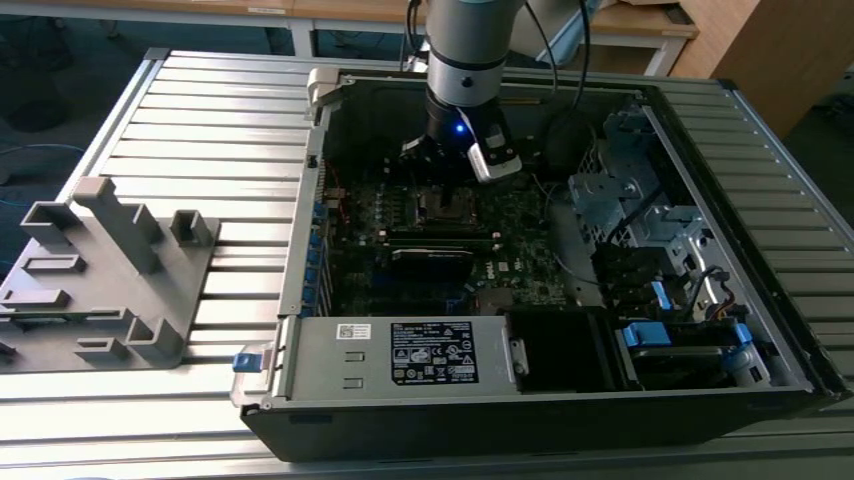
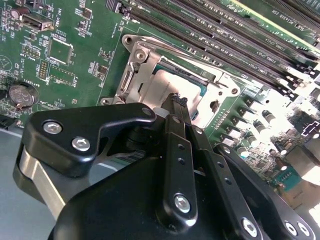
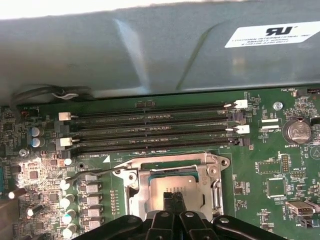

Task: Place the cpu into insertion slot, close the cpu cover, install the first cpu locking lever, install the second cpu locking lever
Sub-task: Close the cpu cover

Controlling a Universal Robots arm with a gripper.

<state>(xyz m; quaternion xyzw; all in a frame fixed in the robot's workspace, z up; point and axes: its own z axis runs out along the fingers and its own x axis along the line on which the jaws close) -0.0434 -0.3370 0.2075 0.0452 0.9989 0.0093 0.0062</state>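
The cpu [image 3: 167, 183] lies flat in the insertion slot [image 1: 445, 207], its dull silver top showing through the window of the cpu cover [image 3: 165, 161]. The cover, a shiny silver frame [image 2: 136, 75], lies down around the chip [image 2: 172, 86]. My gripper [image 3: 173, 196] hangs just above the chip's middle, its two black fingers pressed together with nothing between them. In the second wrist view the gripper [image 2: 176, 99] points down at the chip. A thin metal lever rod [image 3: 92, 173] runs out from one corner of the socket. In the exterior view the gripper [image 1: 447, 168] is inside the open computer case.
Long black memory slots [image 3: 150, 130] run beside the socket, with the grey case wall [image 3: 150, 55] behind them. A coin battery [image 3: 296, 131] sits on the board. The power supply [image 1: 400, 355] and drive cage [image 1: 627, 200] crowd the case. A grey fixture [image 1: 107, 270] stands at the exterior view's left.
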